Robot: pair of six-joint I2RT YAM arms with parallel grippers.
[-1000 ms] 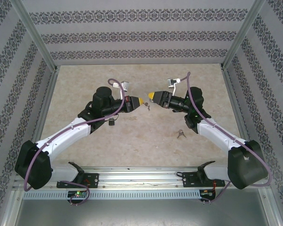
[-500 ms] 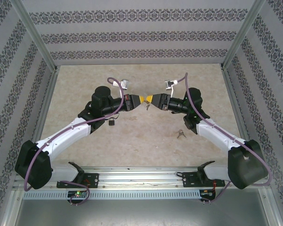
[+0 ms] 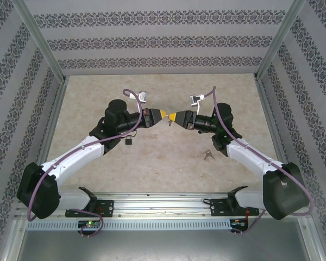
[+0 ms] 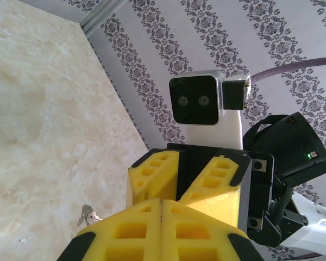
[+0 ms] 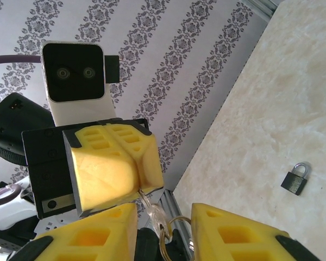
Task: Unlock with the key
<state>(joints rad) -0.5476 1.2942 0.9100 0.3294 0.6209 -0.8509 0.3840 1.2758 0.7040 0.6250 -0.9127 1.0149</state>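
Left gripper (image 5: 136, 171) clamped on key (image 5: 150, 209), right gripper (image 5: 163, 228) apart astride it; I should pinch the key squarely before left lets go

Bright, even light; soft shadows.

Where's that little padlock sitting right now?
In the overhead view the padlock lies on the table, left of centre, close beside the left arm.
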